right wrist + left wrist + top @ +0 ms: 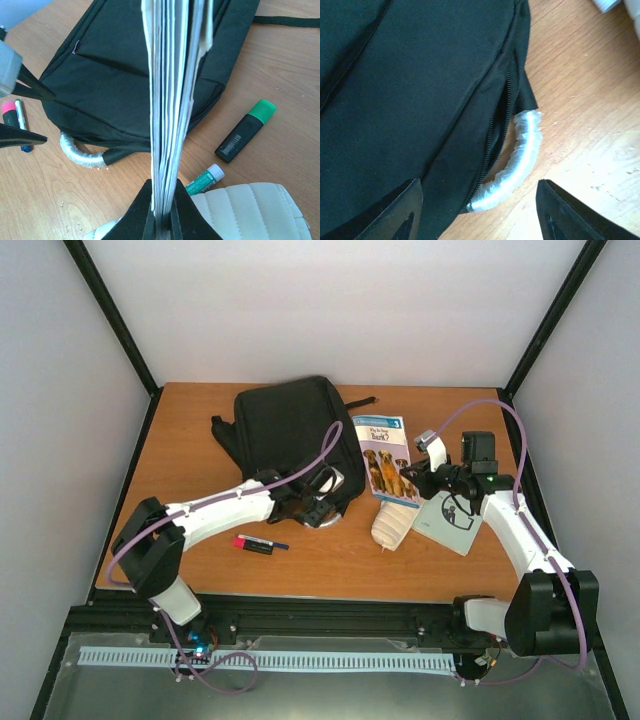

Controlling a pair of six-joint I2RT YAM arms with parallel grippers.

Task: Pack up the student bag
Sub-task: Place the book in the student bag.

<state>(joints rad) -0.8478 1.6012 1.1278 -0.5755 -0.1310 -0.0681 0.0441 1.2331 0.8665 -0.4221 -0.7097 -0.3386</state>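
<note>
The student bag (285, 430) is a large black backpack lying flat at the middle back of the table. Its grey loop handle (520, 157) sticks out from the near end, beside a partly open zip. My left gripper (485, 215) hovers open over that end, one finger above the black fabric and the other above bare wood, the handle between them untouched. My right gripper (162, 215) is shut on a thin dog picture book (385, 458), which stands edge-on (170, 100) in the right wrist view, right of the bag.
A cream ribbed pouch (392, 528) and a pale booklet (448, 522) lie near the right gripper. A green highlighter (245, 132) and a glue stick (205, 179) rest beside the pouch. A pink-capped marker (253, 544) and a pen lie near the front left.
</note>
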